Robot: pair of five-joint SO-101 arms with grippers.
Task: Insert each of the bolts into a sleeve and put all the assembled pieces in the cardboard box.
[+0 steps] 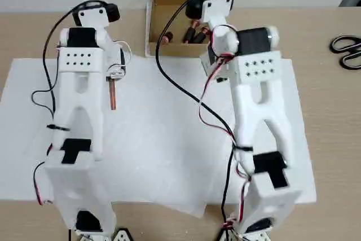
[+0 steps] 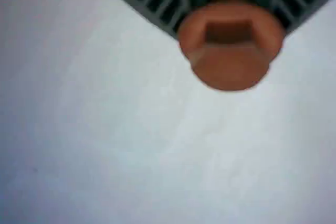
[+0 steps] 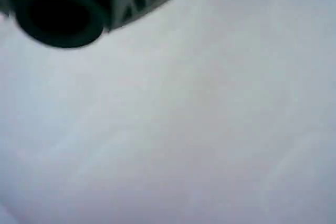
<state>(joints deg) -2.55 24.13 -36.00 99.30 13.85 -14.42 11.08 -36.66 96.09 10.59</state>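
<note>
**Q:** While you log this frame, where is the bolt (image 2: 231,51)?

**A:** Your left jaws pinch it by the shank, with the head facing the wrist camera. From above, it is held over the white sheet (image 1: 158,139), near the far edge and left of the box (image 1: 150,23).

**Q:** And the sleeve (image 3: 58,17)?

**A:** Your right jaws are pressed on it, bore open toward the camera, over the sheet. From above, that arm's tip sits just beside the box's near right corner.

**Q:** Box contents?

**A:** Several copper-and-black pieces (image 1: 194,33) lie inside. The box stands on the desk (image 1: 316,26) at the sheet's far edge. Scissors (image 1: 347,49) lie at the desk's right edge, well apart.
</note>
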